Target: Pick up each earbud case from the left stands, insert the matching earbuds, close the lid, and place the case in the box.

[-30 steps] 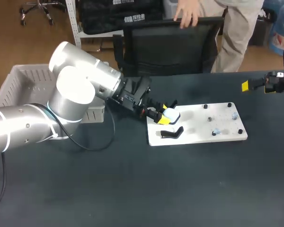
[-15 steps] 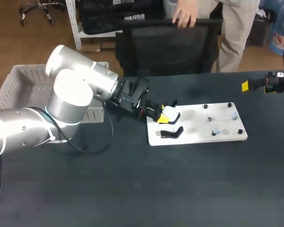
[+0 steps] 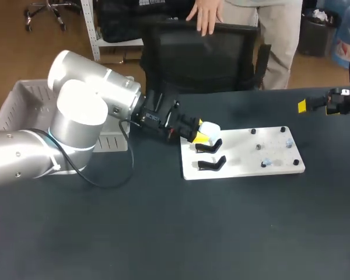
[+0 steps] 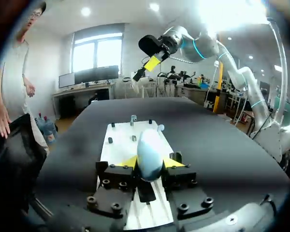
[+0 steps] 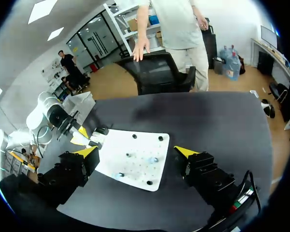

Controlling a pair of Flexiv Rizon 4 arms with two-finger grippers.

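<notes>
the dark bench (image 3: 163,233) is crossed by the left arm (image 3: 76,116), which comes in from the left side. a grey slatted box (image 3: 17,99) is set at the bench's left edge, behind that arm. a white board (image 3: 245,157) is laid right of the middle. the right gripper (image 5: 135,152) is spread wide with nothing in it, near the far right corner, well apart from the board. the left gripper (image 4: 150,163) is closed from both sides on the white earbud case (image 4: 150,145), which is lifted off the farther of two black stands (image 3: 212,164) at the board's left end. two small pale earbuds (image 3: 267,162) are seen near the board's right end. lettering, if any, is too small to be made out.
</notes>
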